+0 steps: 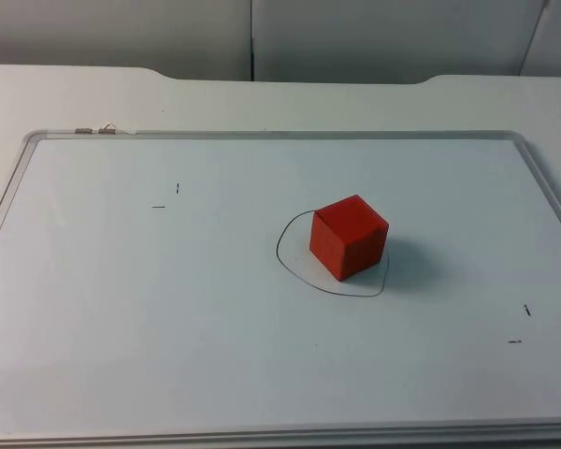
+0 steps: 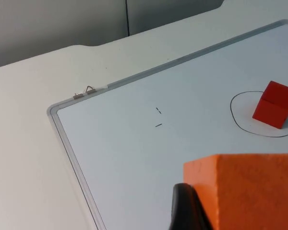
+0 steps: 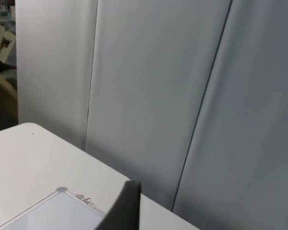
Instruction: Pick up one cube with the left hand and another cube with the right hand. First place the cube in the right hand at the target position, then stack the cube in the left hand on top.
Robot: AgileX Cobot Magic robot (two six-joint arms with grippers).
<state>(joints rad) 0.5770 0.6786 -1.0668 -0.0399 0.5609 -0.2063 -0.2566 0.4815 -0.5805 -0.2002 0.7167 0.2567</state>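
A red cube (image 1: 349, 237) sits on the whiteboard (image 1: 168, 309) inside a thin black ring (image 1: 290, 264) drawn near the middle, with nothing on top of it and nothing close beside it. The left gripper (image 2: 192, 211) is clamped on an orange cube (image 2: 249, 189) and is held up above the board, well apart from the red cube, with little black marks (image 2: 158, 118) off to the left. The right gripper (image 3: 125, 206) points at the grey wall (image 3: 158, 86) past the board's far edge, by the small metal clips (image 1: 95, 130), and I cannot tell if its fingers are apart or together.
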